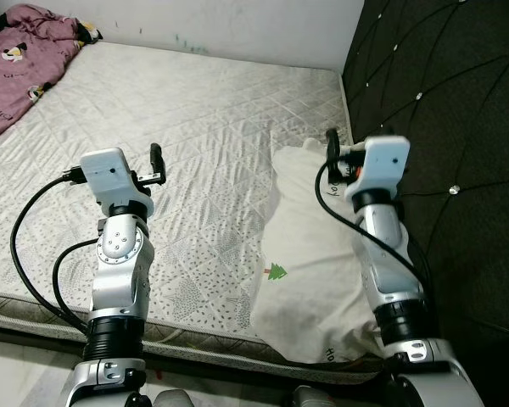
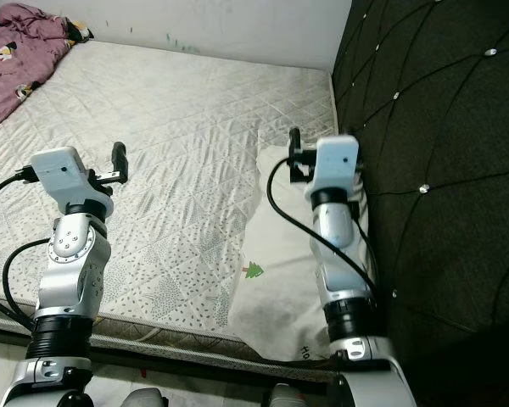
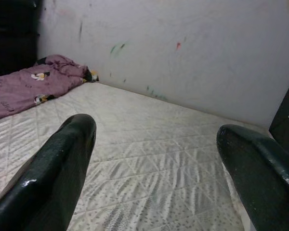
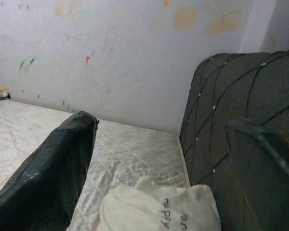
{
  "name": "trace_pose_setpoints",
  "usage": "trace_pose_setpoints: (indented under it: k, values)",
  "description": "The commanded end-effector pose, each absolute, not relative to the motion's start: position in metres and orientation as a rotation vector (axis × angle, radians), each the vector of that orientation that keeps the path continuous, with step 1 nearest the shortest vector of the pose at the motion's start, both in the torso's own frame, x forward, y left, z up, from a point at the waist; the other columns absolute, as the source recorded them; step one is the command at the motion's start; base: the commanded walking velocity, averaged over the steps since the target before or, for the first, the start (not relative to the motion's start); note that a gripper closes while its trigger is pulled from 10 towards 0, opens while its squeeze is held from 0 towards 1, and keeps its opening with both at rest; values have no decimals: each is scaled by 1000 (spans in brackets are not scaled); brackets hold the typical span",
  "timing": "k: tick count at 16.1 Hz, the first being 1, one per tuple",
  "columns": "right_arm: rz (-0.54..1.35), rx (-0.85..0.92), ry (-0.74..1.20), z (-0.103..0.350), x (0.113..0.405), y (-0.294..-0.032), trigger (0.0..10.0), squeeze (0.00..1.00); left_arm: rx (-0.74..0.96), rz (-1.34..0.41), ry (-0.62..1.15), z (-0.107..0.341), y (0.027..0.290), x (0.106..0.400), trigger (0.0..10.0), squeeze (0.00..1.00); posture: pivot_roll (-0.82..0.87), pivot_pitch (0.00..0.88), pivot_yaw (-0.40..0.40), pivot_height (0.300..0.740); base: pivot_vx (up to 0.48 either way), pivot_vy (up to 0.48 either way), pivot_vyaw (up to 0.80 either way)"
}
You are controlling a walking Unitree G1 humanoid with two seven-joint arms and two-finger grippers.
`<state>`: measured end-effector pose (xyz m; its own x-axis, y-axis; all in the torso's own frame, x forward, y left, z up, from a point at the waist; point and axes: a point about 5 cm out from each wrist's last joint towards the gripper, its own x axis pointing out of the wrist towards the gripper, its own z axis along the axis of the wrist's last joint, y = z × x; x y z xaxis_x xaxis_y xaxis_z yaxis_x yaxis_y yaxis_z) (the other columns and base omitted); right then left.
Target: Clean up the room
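I see my right gripper (image 4: 159,159) spread wide high above the white pillow (image 1: 310,254) lying beside the headboard (image 1: 441,127); my left gripper (image 3: 154,159), spread too, hovers over the bare mattress (image 1: 178,110).

White pillow (image 1: 310,254), green tree print (image 1: 276,272)

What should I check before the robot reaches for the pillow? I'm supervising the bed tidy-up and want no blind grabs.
1. Right gripper open and empty: ok, fingers apart.
2. Left gripper open and empty: ok.
3. White pillow in view, unobstructed: not ok, lying along the black headboard, partly hidden by the right arm.
4. Right gripper already touching the pillow: not ok, it hangs above the far end.
5. Pillow's near end fully on the mattress: cannot tell.
6. Purple blanket clear of both arms: ok, far corner.
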<state>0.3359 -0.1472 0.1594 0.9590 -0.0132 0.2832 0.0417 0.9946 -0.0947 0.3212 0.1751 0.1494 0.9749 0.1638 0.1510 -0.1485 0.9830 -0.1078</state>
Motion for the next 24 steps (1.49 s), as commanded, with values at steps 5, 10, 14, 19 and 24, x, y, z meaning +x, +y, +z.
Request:
trace_pose_setpoints:
  k: [5,10,14,19,24]
  values:
    - [30,-90,-337,174,343,-135,10000,0,-67,184,-215,157,184,319,10000,0,54,0,-27,740,0,0,0]
    - [-21,-145,-307,167,345,-144,10000,0,-49,178,-194,152,183,317,10000,0,43,0,-29,740,0,0,0]
    - [-13,-96,-210,154,351,-145,10000,0,-60,189,-183,150,184,320,10000,0,33,0,-32,740,0,0,0]
    - [-21,-121,-222,154,350,-148,10000,0,-63,186,-182,150,183,320,10000,0,28,0,-30,740,0,0,0]
    - [-49,-99,-261,164,351,-152,10000,0,-79,190,-184,151,183,322,10000,0,21,0,-21,740,0,0,0]
